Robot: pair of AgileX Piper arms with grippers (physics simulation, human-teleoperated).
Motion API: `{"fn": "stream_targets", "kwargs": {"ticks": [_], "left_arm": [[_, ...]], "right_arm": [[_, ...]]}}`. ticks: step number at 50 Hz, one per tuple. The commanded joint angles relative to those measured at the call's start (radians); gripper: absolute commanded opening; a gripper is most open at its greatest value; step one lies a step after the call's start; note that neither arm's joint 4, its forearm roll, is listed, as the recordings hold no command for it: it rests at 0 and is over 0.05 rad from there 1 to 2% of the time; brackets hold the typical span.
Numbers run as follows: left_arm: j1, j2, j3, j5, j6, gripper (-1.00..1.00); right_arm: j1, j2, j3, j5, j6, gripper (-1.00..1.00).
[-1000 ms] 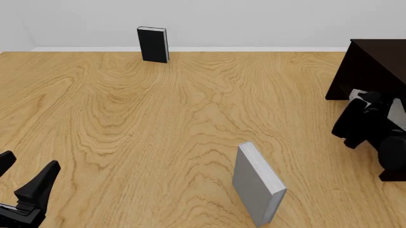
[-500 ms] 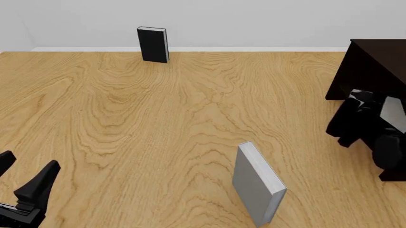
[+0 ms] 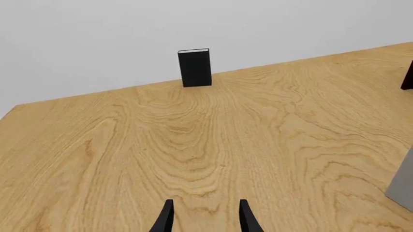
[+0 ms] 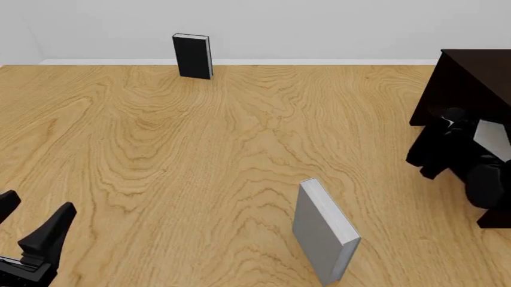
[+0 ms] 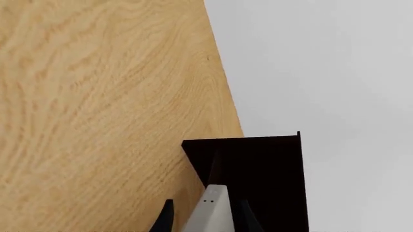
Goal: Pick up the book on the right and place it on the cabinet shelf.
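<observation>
While right pincer (image 5: 204, 207) stands open around book (image 5: 209, 218) at cabinet (image 4: 471, 84), left pincer (image 3: 203, 207) gapes; black book (image 4: 193, 56) far off.

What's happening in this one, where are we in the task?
The right gripper is open around the book at the dark cabinet. The left gripper hangs open over the near left of the table, holding nothing. A larger grey book and a black book stand untouched.
</observation>
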Motion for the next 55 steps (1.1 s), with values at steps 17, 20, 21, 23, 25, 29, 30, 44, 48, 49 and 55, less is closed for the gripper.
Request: {"fn": "stream_targets", "kwargs": {"ticks": [17, 20, 21, 23, 25, 29, 30, 44, 48, 49, 55], "left_arm": [[-0.004, 0.000, 0.000, 0.001, 0.002, 1.00], [-0.004, 0.000, 0.000, 0.001, 0.002, 1.00], [-0.005, 0.000, 0.000, 0.001, 0.002, 1.00], [-0.004, 0.000, 0.000, 0.001, 0.001, 1.00], [-0.006, 0.000, 0.000, 0.002, 0.003, 1.00], [-0.008, 0.000, 0.000, 0.003, 0.003, 1.00], [-0.007, 0.000, 0.000, 0.003, 0.002, 1.00], [-0.009, 0.000, 0.000, 0.003, 0.008, 1.00], [-0.009, 0.000, 0.000, 0.004, 0.008, 1.00], [-0.009, 0.000, 0.000, 0.004, 0.008, 1.00], [-0.009, 0.000, 0.000, 0.004, 0.008, 1.00]], "right_arm": [[-0.033, -0.051, 0.042, -0.003, -0.016, 1.00], [-0.039, -0.054, 0.049, -0.006, -0.018, 1.00], [-0.040, -0.054, 0.052, -0.008, -0.019, 1.00], [-0.044, -0.062, 0.054, -0.006, -0.019, 1.00], [-0.049, -0.069, 0.059, -0.006, -0.023, 1.00], [-0.057, -0.076, 0.066, -0.006, -0.025, 1.00], [-0.060, -0.078, 0.067, -0.006, -0.024, 1.00], [-0.088, -0.090, 0.084, -0.010, -0.023, 1.00], [-0.101, -0.096, 0.090, -0.013, -0.022, 1.00], [-0.101, -0.096, 0.091, -0.015, -0.023, 1.00], [-0.117, -0.101, 0.097, -0.019, -0.019, 1.00]]}}
